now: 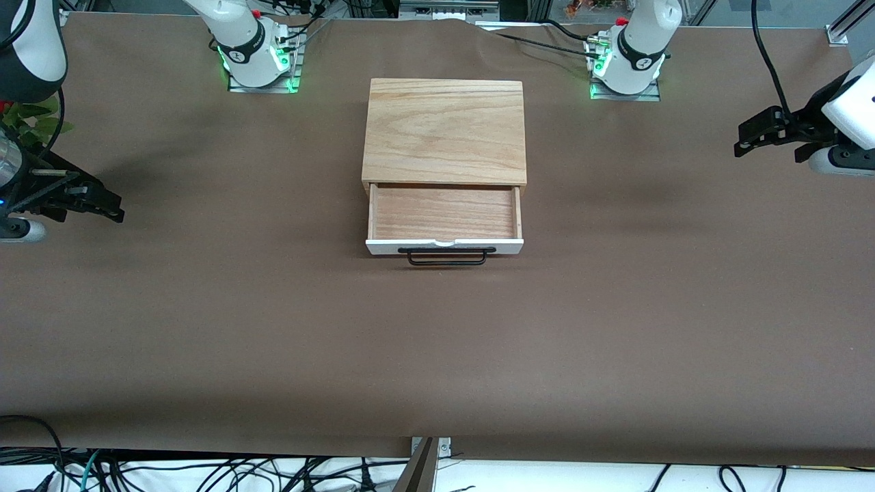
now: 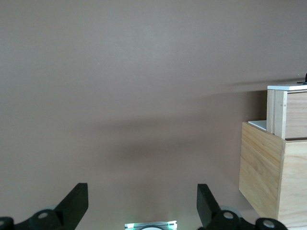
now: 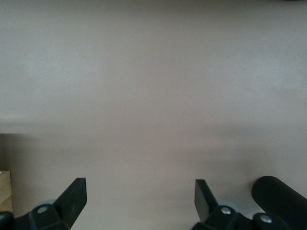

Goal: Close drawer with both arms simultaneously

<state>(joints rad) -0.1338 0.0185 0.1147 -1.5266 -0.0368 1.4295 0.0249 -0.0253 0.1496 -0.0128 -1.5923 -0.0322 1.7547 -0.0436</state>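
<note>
Front view, drawer open, left end effector and right end effector spread, arms cropped.

Left claw and right claw both spread wide, empty, hovering at table ends.

one drawer, one box, two arms

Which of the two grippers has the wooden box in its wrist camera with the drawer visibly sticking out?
The left gripper: its wrist view shows the box with the drawer protruding. The right gripper sees mostly bare table.
</note>
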